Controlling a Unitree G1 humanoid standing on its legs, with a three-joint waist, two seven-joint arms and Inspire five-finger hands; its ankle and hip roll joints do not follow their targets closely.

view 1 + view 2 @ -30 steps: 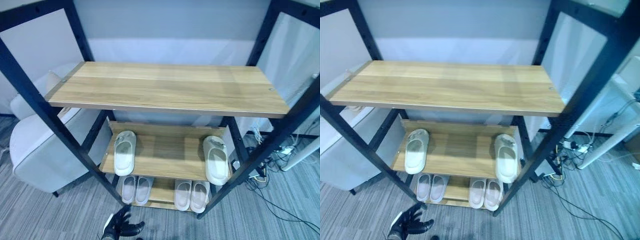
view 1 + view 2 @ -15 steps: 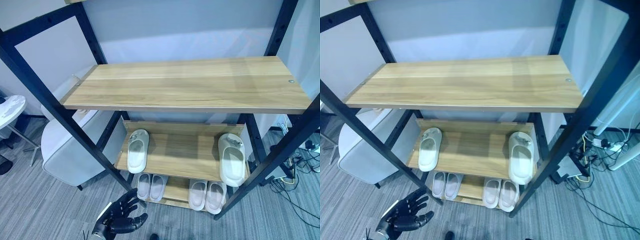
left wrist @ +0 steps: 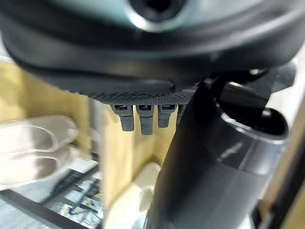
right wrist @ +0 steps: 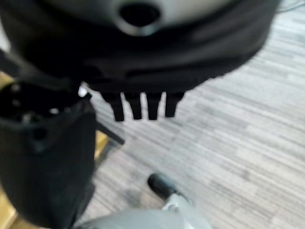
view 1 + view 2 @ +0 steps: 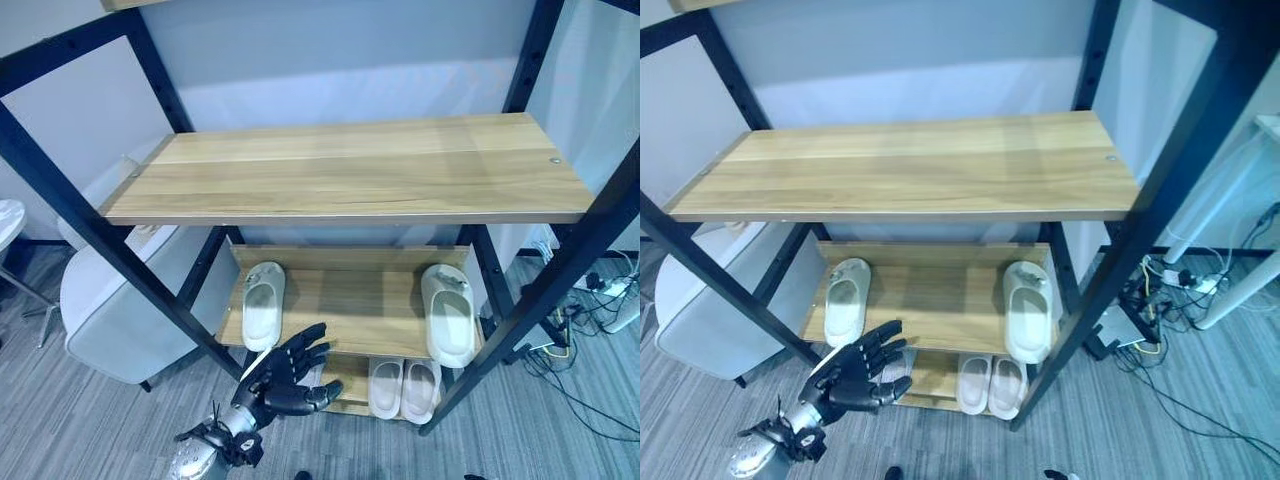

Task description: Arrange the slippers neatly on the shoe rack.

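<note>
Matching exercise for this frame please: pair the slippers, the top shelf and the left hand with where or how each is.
Things:
1. left slipper
2. right slipper
3. bottom-shelf pair
4. left hand

Places or states:
A. open, holding nothing, raised before the rack's lower left
B. middle shelf, left end
C. lowest shelf, right side, side by side
D. middle shelf, right end

Pairs: 1-B, 2-D, 3-C, 4-A

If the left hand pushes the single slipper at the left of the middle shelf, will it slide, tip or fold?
The left slipper lies flat on its sole on the smooth middle shelf, so it would probably slide rather than tip. Its thick moulded shape suggests light foam, likely bending a little. The left hand is open, short of it.
</note>
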